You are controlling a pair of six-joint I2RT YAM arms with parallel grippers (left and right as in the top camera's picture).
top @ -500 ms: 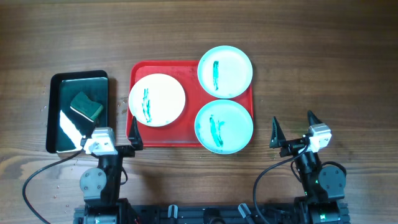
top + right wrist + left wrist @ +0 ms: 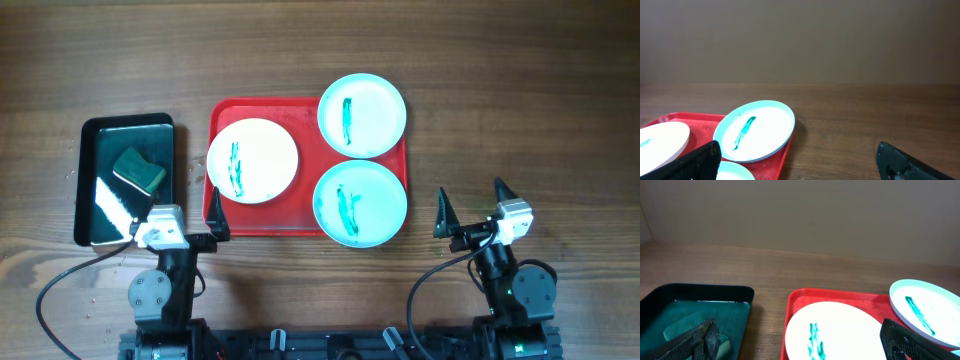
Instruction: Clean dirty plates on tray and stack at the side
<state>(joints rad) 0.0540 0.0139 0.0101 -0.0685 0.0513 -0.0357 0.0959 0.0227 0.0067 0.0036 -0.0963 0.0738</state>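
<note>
The red tray (image 2: 262, 222) lies in the middle of the table with three plates on it, each with a green-teal smear. The white plate (image 2: 253, 160) is at the tray's left and shows in the left wrist view (image 2: 840, 332). One turquoise plate (image 2: 362, 115) overhangs the back right corner and shows in the right wrist view (image 2: 755, 131). The other turquoise plate (image 2: 360, 203) is at the front right. My left gripper (image 2: 170, 222) is open and empty in front of the tray's left corner. My right gripper (image 2: 472, 208) is open and empty, right of the tray.
A black tray (image 2: 88, 185) stands left of the red tray and holds a green sponge (image 2: 138, 171) in shallow liquid. Bare wooden table lies behind the trays and right of the red tray.
</note>
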